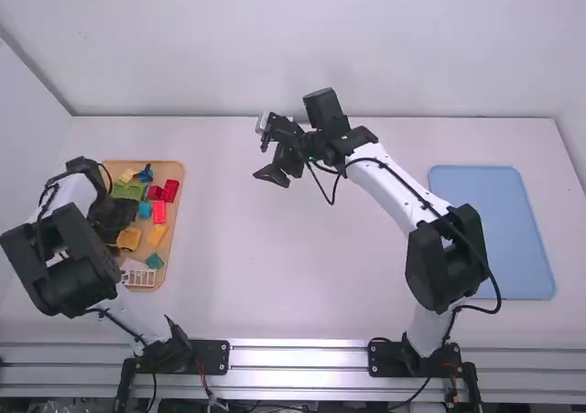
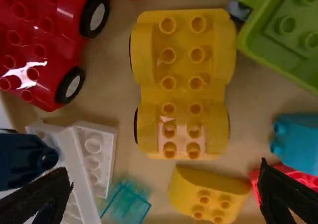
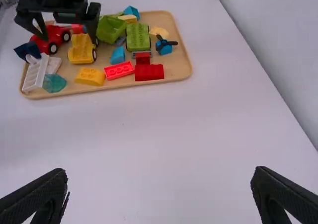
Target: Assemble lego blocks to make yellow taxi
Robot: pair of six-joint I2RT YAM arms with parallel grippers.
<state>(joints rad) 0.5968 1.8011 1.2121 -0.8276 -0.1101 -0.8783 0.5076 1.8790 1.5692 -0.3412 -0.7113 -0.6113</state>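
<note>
Left gripper [image 1: 124, 224]: spread over tray [image 1: 171, 271], yellow car [image 2: 182, 85] below (wheels on) | right gripper [image 1: 269, 159]: spread, above table [image 1: 275, 276]

Solid yellow car base [image 2: 182, 85], glossy red car [image 2: 42, 40], clear teal block [image 2: 125, 203].

Left fingers [image 1: 114, 213], right fingers [image 1: 273, 175] spread wide

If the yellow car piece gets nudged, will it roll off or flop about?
The yellow car piece looks like rigid plastic, so probably no flopping. Its wheels suggest a lengthwise push could set it rolling. It looks low and broad, so tipping seems unlikely.
</note>
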